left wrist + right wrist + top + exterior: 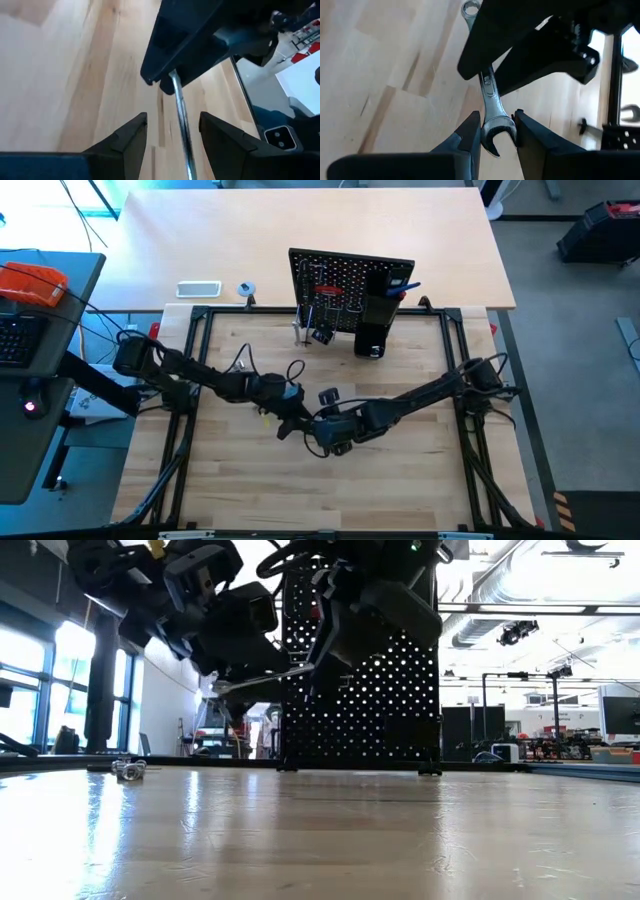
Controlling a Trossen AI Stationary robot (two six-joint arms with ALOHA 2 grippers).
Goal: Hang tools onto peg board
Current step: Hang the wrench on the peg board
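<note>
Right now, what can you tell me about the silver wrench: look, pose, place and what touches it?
The silver wrench is a shiny metal combination wrench, ring end at one tip, open jaw at the other. It is held above the wooden table near its middle, between the two arms. The right gripper is shut on its open-jaw end. The left gripper has its fingers open on either side of the shank, not visibly pressing it.

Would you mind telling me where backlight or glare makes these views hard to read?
Low view: bright windows behind leave both arms and the peg board as dark silhouettes, and glare streaks the table. Right wrist view: the wrench reads clearly between the right gripper. Left wrist view: the shaft is streaky.
</note>
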